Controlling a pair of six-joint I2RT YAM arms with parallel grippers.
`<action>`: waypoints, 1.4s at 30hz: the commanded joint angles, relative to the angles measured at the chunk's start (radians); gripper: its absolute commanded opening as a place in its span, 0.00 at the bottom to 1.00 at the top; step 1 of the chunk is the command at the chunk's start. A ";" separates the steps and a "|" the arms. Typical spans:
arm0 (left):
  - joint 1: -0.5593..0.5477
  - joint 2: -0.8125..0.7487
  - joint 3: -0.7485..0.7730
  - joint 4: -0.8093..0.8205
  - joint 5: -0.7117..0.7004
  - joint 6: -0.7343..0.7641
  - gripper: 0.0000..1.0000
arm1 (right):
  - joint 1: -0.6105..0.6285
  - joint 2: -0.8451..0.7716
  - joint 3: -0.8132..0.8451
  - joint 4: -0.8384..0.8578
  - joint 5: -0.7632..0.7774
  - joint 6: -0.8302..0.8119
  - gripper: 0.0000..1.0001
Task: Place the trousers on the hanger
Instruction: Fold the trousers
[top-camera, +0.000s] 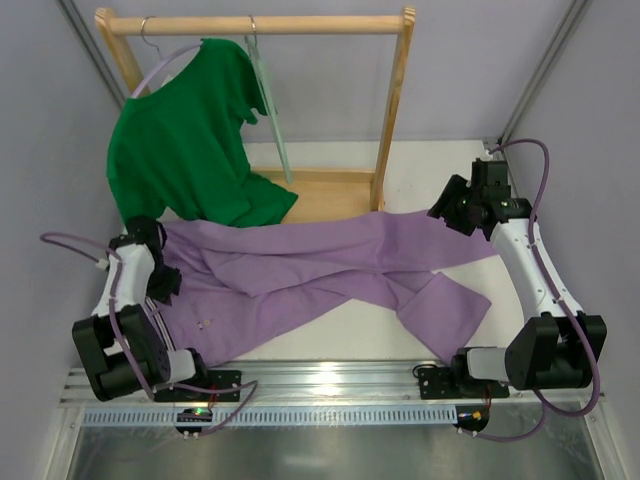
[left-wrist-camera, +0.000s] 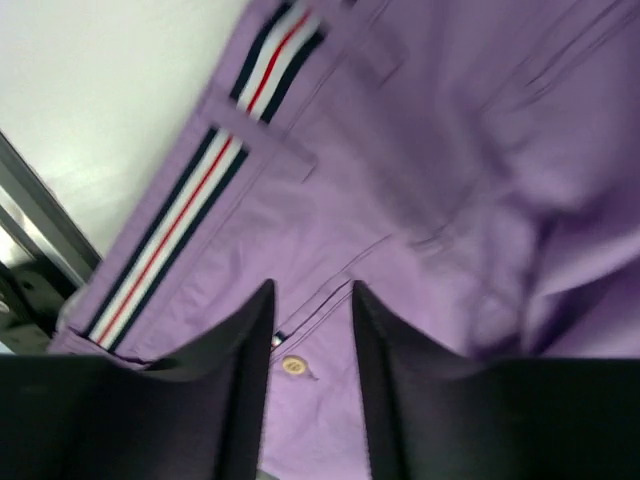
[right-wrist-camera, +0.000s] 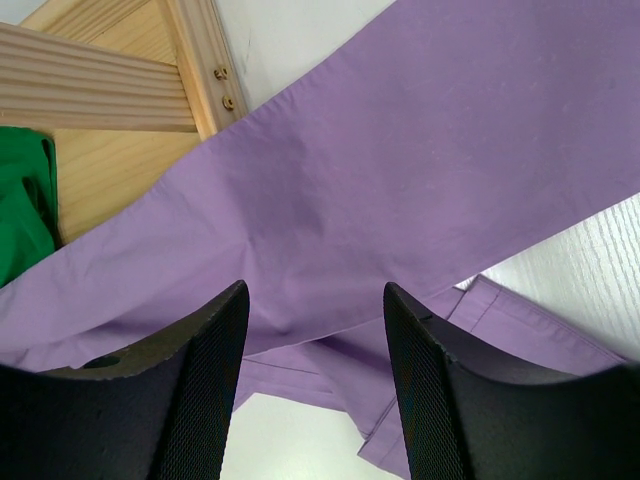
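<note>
The lilac trousers (top-camera: 320, 265) lie spread flat across the table, waist at the left, the two legs crossing toward the right. The pale grey-green hanger (top-camera: 272, 120) hangs edge-on from the wooden rack's top bar, bare. My left gripper (top-camera: 165, 283) hovers open over the waist; in the left wrist view it (left-wrist-camera: 312, 290) straddles the fly seam and a button (left-wrist-camera: 293, 365), beside the striped waistband (left-wrist-camera: 170, 250). My right gripper (top-camera: 447, 215) is open well above the upper leg (right-wrist-camera: 400, 150), its jaws (right-wrist-camera: 315, 290) holding nothing.
A dark green T-shirt (top-camera: 185, 150) on a lavender hanger (top-camera: 160, 65) hangs at the left of the wooden rack (top-camera: 395, 100), its hem reaching the rack's base. The rack's post and base (right-wrist-camera: 110, 90) are close to the right gripper. A metal rail (top-camera: 330, 385) runs along the near edge.
</note>
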 joint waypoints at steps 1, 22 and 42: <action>-0.005 -0.063 -0.171 0.046 0.164 -0.084 0.31 | -0.004 -0.011 0.012 0.037 -0.031 0.007 0.60; 0.026 0.337 0.034 0.041 -0.153 0.033 0.06 | -0.146 0.015 -0.107 -0.058 -0.134 0.250 0.63; 0.027 -0.021 -0.133 0.118 0.099 -0.001 0.32 | -0.149 -0.032 -0.231 -0.389 0.202 0.656 0.57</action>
